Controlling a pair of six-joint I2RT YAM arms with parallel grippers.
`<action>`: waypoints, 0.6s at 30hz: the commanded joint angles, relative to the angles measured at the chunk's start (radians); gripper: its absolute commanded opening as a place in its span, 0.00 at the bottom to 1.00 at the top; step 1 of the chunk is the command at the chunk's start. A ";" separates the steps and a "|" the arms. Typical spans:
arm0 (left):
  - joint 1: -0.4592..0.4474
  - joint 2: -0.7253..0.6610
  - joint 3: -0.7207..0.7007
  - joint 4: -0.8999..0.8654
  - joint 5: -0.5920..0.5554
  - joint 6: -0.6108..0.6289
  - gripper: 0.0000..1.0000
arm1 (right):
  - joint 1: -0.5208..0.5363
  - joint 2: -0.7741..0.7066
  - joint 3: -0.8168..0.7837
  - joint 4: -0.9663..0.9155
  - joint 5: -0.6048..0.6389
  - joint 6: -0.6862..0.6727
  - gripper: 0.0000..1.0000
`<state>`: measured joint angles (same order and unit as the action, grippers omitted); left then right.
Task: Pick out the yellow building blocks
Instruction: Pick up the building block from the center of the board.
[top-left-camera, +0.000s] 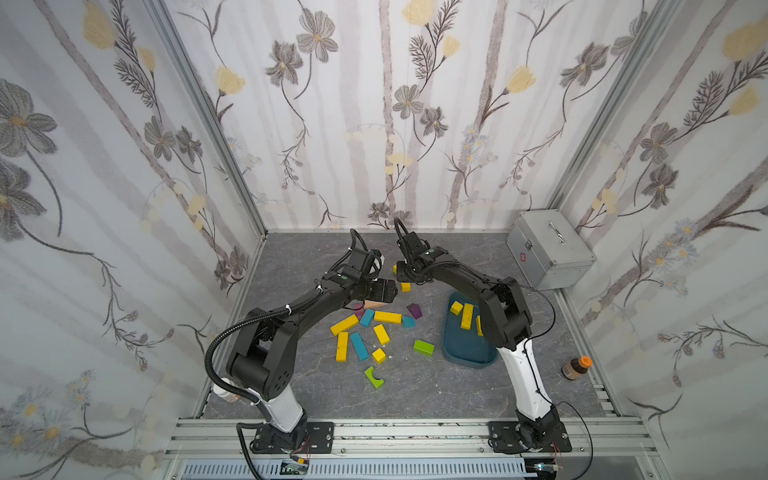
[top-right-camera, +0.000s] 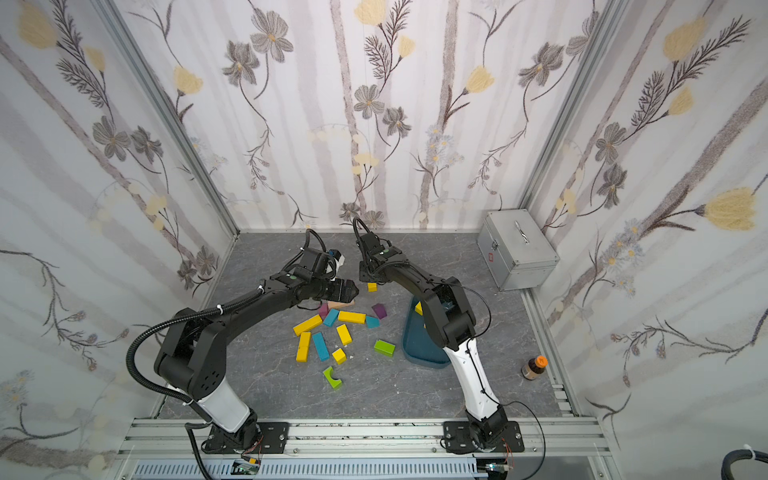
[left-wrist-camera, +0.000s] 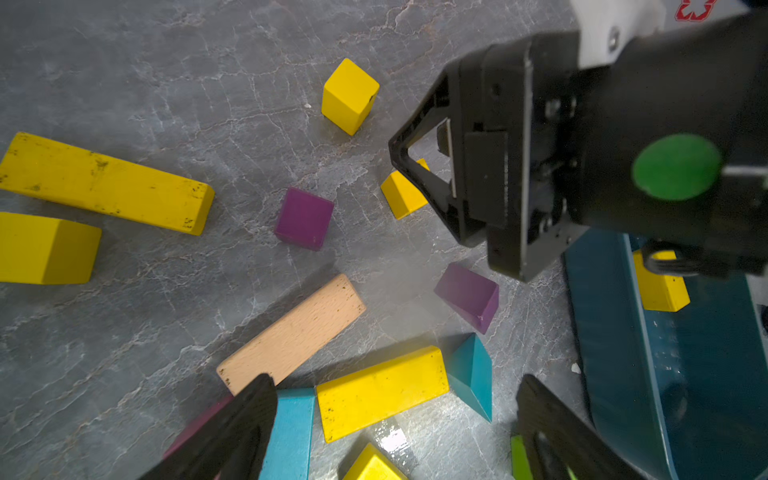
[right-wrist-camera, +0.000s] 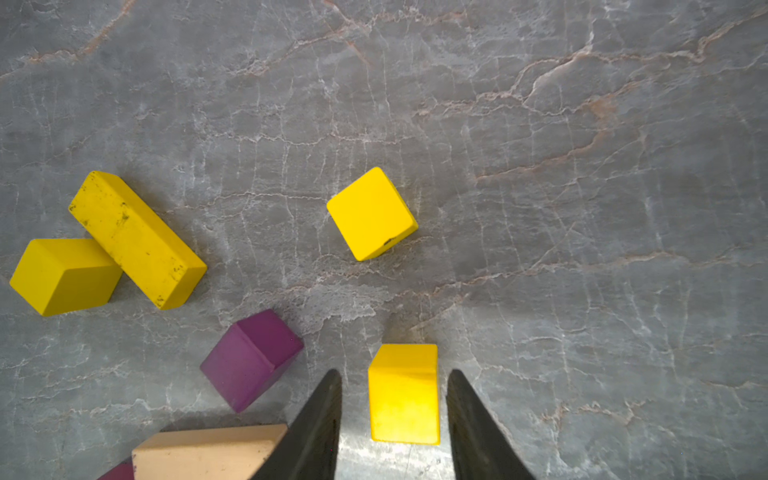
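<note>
- To the left of the teal tray (top-left-camera: 468, 353), the left gripper (left-wrist-camera: 397, 384) hangs above the loose blocks. Its jaws stand wide apart and hold nothing.
- Five yellow blocks (top-left-camera: 344, 324) lie on the table left of the tray: three bars, one shorter piece and one small cube.
- Among them I count three teal blocks (top-left-camera: 359, 345), one peach bar (left-wrist-camera: 293, 332) and two purple blocks (left-wrist-camera: 304, 218). A third purplish piece is mostly covered.
- Two lime green blocks (top-left-camera: 423, 347) lie nearer to the tray.
- Two more yellow pieces, a long bar (right-wrist-camera: 137, 239) and a short block (right-wrist-camera: 62, 274) just beside it, show only in the wrist views. In both top views the left arm covers them.
- Behind the tray, the right gripper (right-wrist-camera: 394, 374) is down over a yellow cube (right-wrist-camera: 404, 392) on the table. One finger stands on each side with a gap on both sides, so the cube is not clamped.
- A second cube (right-wrist-camera: 371, 214) lies near it, apart.
- Inside the tray are three yellow pieces (top-left-camera: 467, 316); the right arm half hides one of them.
- To the right of the tray stand one metal case (top-left-camera: 548, 249) and one brown bottle (top-left-camera: 577, 367).
</note>
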<state>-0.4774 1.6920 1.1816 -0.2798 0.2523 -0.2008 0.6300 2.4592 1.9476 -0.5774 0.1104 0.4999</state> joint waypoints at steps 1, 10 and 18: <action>0.011 -0.002 0.010 0.004 0.017 0.001 0.92 | 0.002 0.017 0.011 -0.011 0.020 -0.011 0.43; 0.016 0.005 0.012 0.003 0.026 -0.008 0.92 | 0.002 0.038 0.014 -0.013 0.000 -0.008 0.41; 0.016 -0.001 0.019 -0.002 0.034 -0.009 0.92 | 0.005 0.044 0.013 -0.018 0.009 -0.010 0.41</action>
<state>-0.4618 1.6951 1.1885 -0.2844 0.2745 -0.2024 0.6319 2.5011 1.9541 -0.6106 0.1085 0.4931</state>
